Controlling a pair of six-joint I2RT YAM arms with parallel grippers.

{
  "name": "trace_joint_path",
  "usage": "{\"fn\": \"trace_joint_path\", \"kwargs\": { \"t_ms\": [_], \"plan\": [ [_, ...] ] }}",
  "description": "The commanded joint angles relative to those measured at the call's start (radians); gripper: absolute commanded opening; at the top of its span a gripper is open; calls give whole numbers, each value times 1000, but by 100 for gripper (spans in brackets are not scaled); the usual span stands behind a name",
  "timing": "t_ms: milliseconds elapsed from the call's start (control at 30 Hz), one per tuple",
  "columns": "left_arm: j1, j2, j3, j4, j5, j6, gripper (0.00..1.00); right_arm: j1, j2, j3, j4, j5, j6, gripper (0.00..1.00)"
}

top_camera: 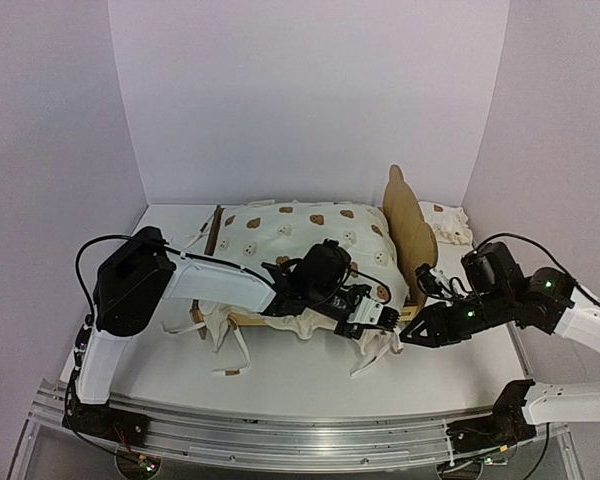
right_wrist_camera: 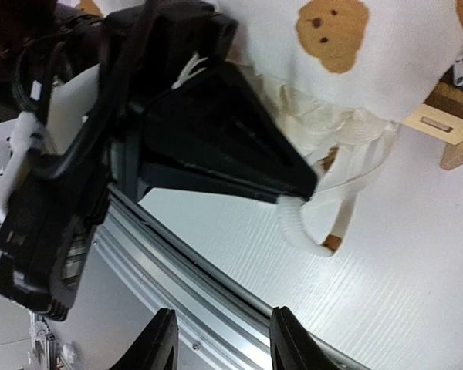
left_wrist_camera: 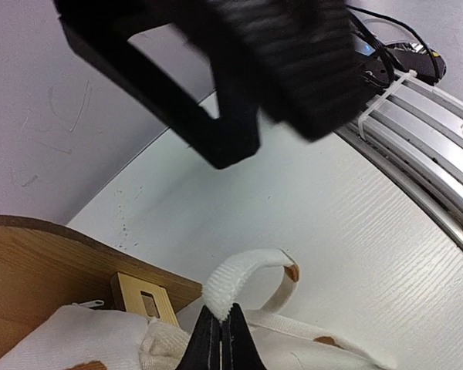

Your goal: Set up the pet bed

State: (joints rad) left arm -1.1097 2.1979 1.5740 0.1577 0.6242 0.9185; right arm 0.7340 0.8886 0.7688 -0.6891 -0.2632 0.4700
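The pet bed (top_camera: 408,222) is a plywood frame with its bear-ear headboard at the right. The cream bear-print cushion (top_camera: 300,240) lies over it. My left gripper (top_camera: 385,321) is at the bed's near right corner. In the left wrist view it (left_wrist_camera: 220,327) is shut on a white tie string (left_wrist_camera: 243,277) of the cushion, next to the plywood rail (left_wrist_camera: 46,262). My right gripper (top_camera: 412,336) is open and empty just right of the left one. In the right wrist view its fingers (right_wrist_camera: 163,343) stand apart over the table's edge, below the string loop (right_wrist_camera: 297,227).
A small ruffled bear-print pillow (top_camera: 450,224) lies behind the headboard at the back right. More tie strings (top_camera: 230,365) trail off the cushion at the front left. The aluminium rail (top_camera: 300,430) runs along the near edge. White walls enclose the table.
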Motion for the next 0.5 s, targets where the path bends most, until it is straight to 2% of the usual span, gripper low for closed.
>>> {"fn": "trace_joint_path", "kwargs": {
  "t_ms": [0, 333, 467],
  "plan": [
    [-5, -85, -22, 46, 41, 31, 0, -25, 32, 30, 21, 91, -81, 38],
    [-9, -86, -28, 45, 50, -7, 0, -80, 178, 22, 150, -67, -163, 37],
    [-10, -81, -22, 48, 50, -24, 0, -90, 192, 0, 179, -106, -160, 18]
  ]
}}
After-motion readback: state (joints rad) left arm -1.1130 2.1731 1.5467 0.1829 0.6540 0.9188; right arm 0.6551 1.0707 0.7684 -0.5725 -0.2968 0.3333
